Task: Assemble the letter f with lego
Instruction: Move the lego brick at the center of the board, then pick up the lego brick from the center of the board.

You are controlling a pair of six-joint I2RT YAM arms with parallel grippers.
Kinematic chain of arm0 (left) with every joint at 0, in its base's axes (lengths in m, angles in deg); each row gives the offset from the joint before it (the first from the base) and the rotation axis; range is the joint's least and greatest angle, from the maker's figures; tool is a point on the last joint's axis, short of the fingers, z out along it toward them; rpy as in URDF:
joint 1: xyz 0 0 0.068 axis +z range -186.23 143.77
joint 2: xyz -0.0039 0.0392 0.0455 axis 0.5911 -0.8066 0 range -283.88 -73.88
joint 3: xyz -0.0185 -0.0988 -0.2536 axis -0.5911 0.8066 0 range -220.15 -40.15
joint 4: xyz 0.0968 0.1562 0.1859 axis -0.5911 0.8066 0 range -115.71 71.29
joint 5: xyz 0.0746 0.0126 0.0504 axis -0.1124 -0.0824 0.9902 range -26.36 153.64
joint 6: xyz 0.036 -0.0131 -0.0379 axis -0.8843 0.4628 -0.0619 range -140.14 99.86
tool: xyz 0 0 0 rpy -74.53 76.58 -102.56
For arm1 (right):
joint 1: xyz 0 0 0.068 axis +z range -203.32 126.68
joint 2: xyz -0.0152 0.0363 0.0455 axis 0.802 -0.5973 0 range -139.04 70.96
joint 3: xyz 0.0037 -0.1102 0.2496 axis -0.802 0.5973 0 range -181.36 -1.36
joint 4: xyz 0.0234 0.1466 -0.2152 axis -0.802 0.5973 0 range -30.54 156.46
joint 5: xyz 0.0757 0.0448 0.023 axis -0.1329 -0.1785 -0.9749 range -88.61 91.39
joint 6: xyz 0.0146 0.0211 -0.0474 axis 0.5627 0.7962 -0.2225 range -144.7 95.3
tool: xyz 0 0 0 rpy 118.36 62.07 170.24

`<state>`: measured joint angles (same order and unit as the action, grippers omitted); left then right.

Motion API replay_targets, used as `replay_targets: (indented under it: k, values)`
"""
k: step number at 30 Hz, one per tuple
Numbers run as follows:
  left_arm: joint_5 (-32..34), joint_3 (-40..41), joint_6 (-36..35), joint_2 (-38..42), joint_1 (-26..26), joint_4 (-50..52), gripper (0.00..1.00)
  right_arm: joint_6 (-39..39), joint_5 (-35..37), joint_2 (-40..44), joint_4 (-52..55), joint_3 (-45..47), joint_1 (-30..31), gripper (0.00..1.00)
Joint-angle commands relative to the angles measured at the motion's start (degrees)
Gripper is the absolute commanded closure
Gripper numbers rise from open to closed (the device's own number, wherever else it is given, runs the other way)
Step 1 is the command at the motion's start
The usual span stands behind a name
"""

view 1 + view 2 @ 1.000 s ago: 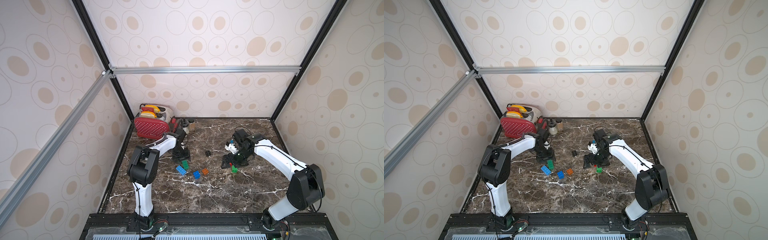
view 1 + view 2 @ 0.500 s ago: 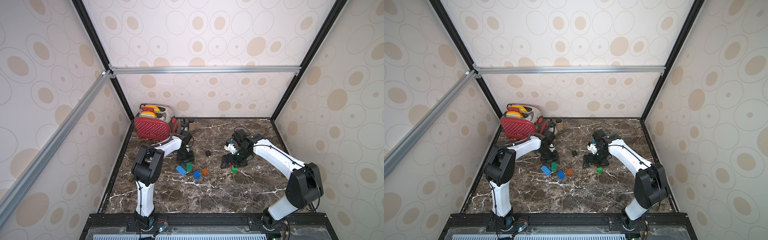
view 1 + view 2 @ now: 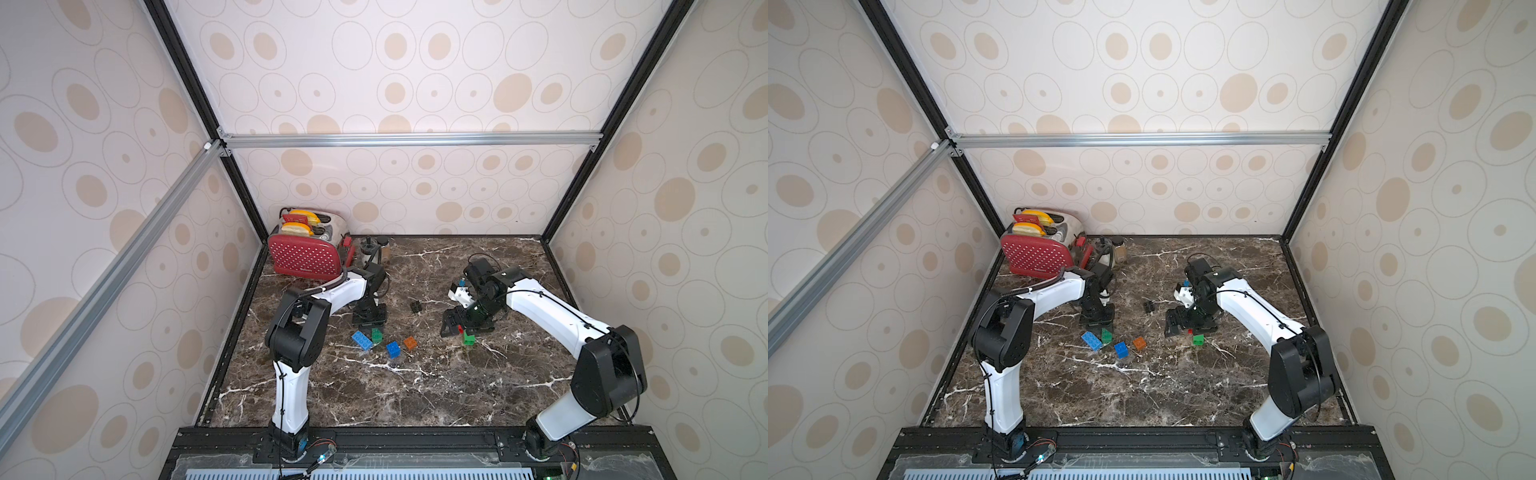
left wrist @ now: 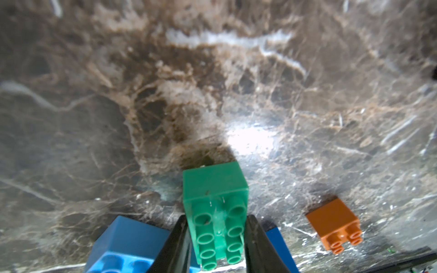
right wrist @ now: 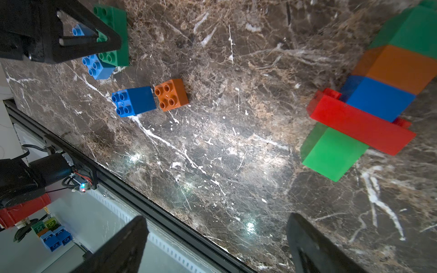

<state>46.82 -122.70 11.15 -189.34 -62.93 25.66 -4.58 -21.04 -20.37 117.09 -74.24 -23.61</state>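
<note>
My left gripper (image 4: 217, 219) is shut on a green oblong lego brick (image 4: 215, 189), with a finger pressed against each long side. In both top views it (image 3: 369, 320) stands low over the table, with this green brick (image 3: 377, 334) next to a blue oblong brick (image 3: 362, 340). A blue square brick (image 3: 393, 349), an orange one (image 3: 410, 342) and a black one (image 3: 415, 306) lie loose. My right gripper (image 5: 216, 218) is open and empty. It is beside joined bricks: a long red brick (image 5: 359, 125) across green (image 5: 331, 151), blue (image 5: 378, 99) and orange (image 5: 397, 68).
A red dotted toaster (image 3: 303, 257) and small jars (image 3: 376, 249) stand in the back left corner. Patterned walls close in three sides. A black rail (image 5: 151, 212) runs along the table's front edge, and several spare bricks (image 5: 53, 236) lie beyond it.
My left gripper has come forward and down onto the green brick, and its jaws have closed on it. The right arm has barely moved.
</note>
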Motion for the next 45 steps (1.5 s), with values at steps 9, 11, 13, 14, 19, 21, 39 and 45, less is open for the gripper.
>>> replay_targets:
  k: [9,11,13,14,19,21,39,45]
  values:
    - [-0.4,-11.9,-0.4,-5.6,-4.3,1.4,0.79,-0.8,0.2,-0.4,1.5,-0.1,-0.7,0.04]
    - [0.6,-16.1,-1.5,-7.7,-5.8,3.0,0.80,-1.1,0.1,-0.8,1.7,-0.2,-1.1,0.04]
    - [1.4,-19.5,-2.3,-9.9,-6.9,4.5,0.80,-1.3,0.0,-1.0,1.8,-0.3,-1.7,0.04]
    - [1.3,-21.0,-2.5,-11.0,-7.3,4.9,0.80,-1.5,0.1,-1.0,1.9,-0.4,-1.9,0.04]
    - [0.9,-26.0,-3.2,-14.4,-9.3,5.7,0.79,-2.3,1.1,-1.5,3.2,-1.3,-2.5,0.04]
    - [0.6,-27.8,-4.2,-15.6,-10.3,6.3,0.79,-2.4,1.6,-1.6,3.6,-1.5,-2.6,0.04]
    - [-2.5,-30.5,-9.7,-11.5,-11.7,2.6,0.35,-3.7,5.4,-3.0,4.1,-2.7,-3.5,0.03]
    - [-8.8,-20.6,-5.1,0.7,-3.7,-3.0,0.26,-4.9,7.8,-5.6,0.7,-4.7,-3.0,0.02]
